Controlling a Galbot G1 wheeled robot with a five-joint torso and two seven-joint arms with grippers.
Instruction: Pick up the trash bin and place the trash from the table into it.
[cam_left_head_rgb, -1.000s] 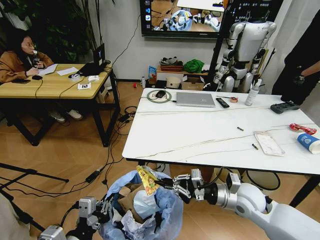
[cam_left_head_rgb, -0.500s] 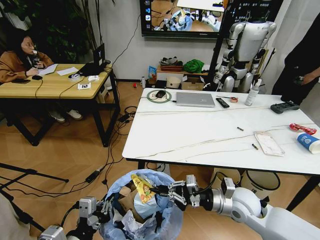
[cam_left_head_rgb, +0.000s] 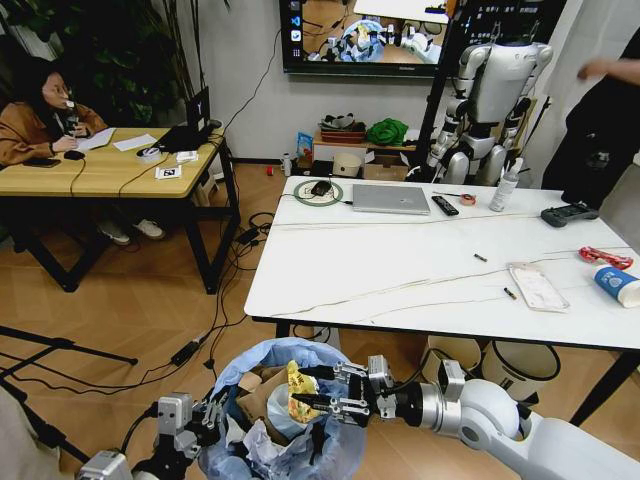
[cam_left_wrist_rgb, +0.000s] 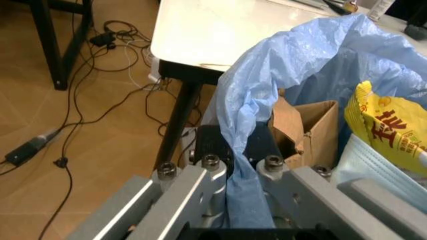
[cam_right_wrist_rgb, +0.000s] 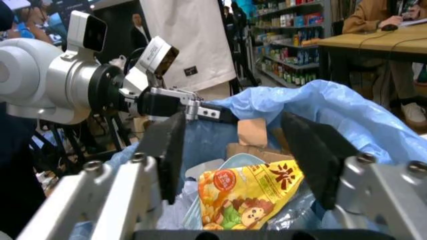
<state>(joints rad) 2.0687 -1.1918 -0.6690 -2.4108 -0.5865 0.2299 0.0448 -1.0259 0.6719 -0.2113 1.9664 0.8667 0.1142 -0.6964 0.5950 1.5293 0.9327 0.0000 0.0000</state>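
While lower centre of the frame —
Left gripper (cam_left_head_rgb: 215, 418): pinching the trash bin (cam_left_head_rgb: 290, 415) rim.
Right gripper (cam_left_head_rgb: 312, 389): spread, hovering over a yellow snack wrapper (cam_left_head_rgb: 299, 392) lying inside.

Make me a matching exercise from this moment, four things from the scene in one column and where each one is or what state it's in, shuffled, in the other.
Things:
1. yellow snack wrapper
2. left hand
3. right hand
4. blue-white paper cup

Places or states:
A. on the table, near its edge
B. open, above the trash bin
C. lying inside the bin on top of the other trash
D. shut on the bin's bag-covered rim

Pairs: 1-C, 2-D, 3-B, 4-A
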